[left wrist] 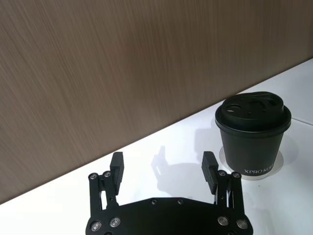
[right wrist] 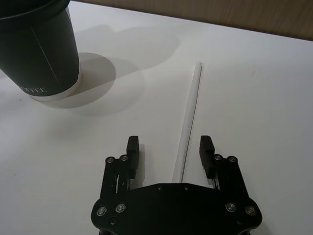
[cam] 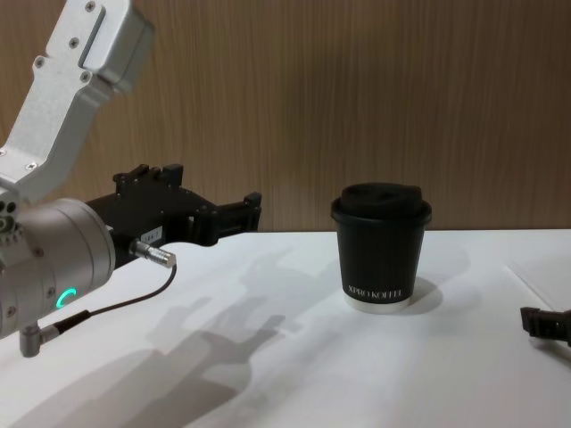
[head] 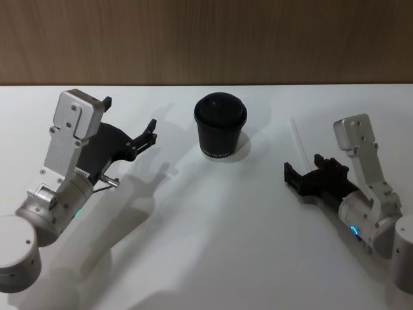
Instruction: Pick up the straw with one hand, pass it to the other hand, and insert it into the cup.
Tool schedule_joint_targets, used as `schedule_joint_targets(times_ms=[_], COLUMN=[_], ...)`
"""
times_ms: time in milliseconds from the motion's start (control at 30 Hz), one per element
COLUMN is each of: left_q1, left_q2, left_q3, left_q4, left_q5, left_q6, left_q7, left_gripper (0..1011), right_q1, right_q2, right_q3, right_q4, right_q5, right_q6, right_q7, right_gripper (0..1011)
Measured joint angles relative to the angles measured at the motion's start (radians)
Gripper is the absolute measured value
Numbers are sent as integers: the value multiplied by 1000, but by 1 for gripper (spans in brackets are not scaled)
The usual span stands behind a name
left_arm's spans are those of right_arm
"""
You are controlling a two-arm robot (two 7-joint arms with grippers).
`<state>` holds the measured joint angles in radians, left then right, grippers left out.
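The cup (head: 221,127) stands on the table (head: 206,258), midway across and toward the far edge, with the wall (head: 206,39) behind it. The straw (head: 297,141) lies flat to the cup's right, apart from it, running near to far. Its near end lies between the fingers of the right gripper (head: 303,165). The left gripper (head: 130,116) hangs left of the cup, above the table.

The cup (cam: 381,259) is matt black paper with a smooth, faintly glossy lid (left wrist: 253,110); the straw (right wrist: 190,117) is smooth white plastic. The table (head: 206,245) is matt white and the wall (left wrist: 122,63) fine-grained wood. The left gripper (left wrist: 163,164) and right gripper (right wrist: 169,144) are matt black (bright metal screw heads).
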<state>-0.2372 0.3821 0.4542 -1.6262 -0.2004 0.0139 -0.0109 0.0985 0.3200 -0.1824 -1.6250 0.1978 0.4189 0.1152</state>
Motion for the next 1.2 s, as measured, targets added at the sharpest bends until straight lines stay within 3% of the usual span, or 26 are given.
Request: schedule_joint_targets(times_ms=[733,1200], left_q1=[0,0], left_q2=[0,0], left_q3=[0,0], left_q4=[0,0], left_q5=[0,0], left_q6=[0,0], left_q7=[0,0], left_gripper=[1003,1003], right_q1=[1,1], right_q2=[-1,-1], right_q3=[-2,-3], right_q4=[3,3], right_q5=[-8,-17], right_q6=[5,-1], right_q7=[-1,-2], right_gripper=[66,9])
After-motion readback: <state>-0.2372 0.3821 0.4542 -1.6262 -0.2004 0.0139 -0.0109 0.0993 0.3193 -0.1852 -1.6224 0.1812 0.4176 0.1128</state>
